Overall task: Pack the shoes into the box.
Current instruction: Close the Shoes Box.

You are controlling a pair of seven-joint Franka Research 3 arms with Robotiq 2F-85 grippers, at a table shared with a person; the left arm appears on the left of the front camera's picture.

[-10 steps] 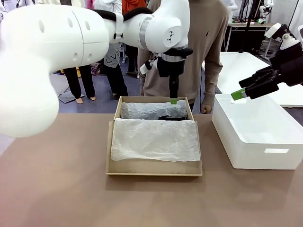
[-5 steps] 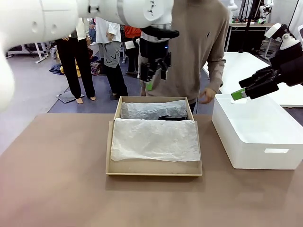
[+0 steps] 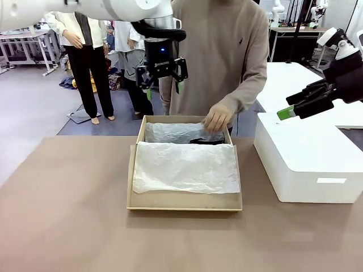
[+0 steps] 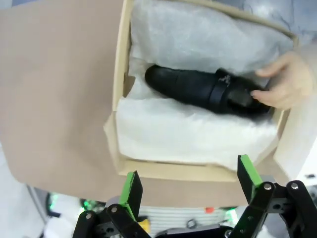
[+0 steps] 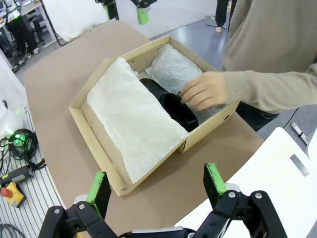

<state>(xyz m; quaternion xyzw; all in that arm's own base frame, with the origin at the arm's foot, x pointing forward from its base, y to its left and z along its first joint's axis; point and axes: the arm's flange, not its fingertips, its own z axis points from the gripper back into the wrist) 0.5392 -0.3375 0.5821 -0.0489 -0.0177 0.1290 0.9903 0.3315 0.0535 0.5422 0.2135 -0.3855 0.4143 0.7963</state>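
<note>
On the desk (image 3: pixel 68 215) the box (image 3: pixel 184 202) is set; one shoe (image 4: pixel 193 87) inside is half buried in tissue (image 3: pixel 187 167), its end hidden by a hand (image 3: pixel 218 118); left claw (image 3: pixel 163 86) and right claw (image 3: pixel 290 109) are held apart.

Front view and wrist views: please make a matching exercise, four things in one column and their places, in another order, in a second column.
1. black shoe
2. person's hand
3. left claw
4. right claw

A. raised near the white bin
B. raised high above the shoebox
C. in the shoebox, between tissue paper sheets
D. touching the shoe's end

Pairs: 1-C, 2-D, 3-B, 4-A
</note>
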